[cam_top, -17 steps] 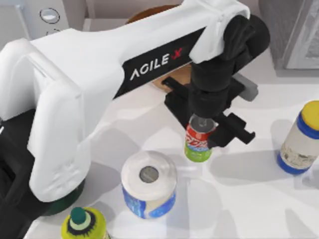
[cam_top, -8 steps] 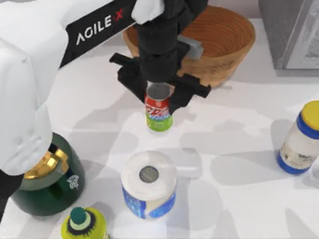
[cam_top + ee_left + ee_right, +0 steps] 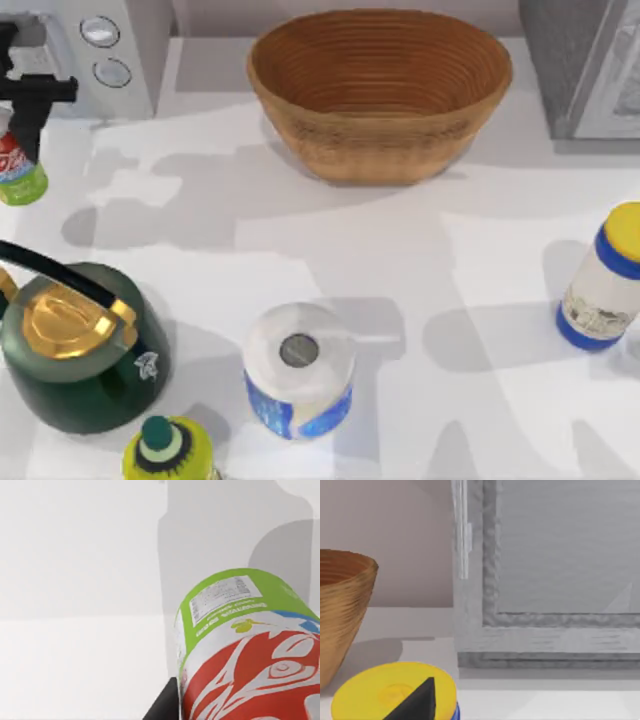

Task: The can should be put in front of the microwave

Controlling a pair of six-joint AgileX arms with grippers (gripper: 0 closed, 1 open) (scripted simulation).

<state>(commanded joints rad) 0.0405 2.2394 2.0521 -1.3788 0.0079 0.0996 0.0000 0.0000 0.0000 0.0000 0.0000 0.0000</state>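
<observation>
Left gripper [image 3: 18, 125] jaws clamped on can [image 3: 20, 172] before microwave [image 3: 105, 50], beside kettle [image 3: 70, 345].

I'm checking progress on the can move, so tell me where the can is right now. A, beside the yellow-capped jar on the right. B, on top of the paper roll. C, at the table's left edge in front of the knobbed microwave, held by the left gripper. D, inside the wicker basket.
C: the can sits at the far left just below the microwave, with the left gripper closed around its top.
</observation>
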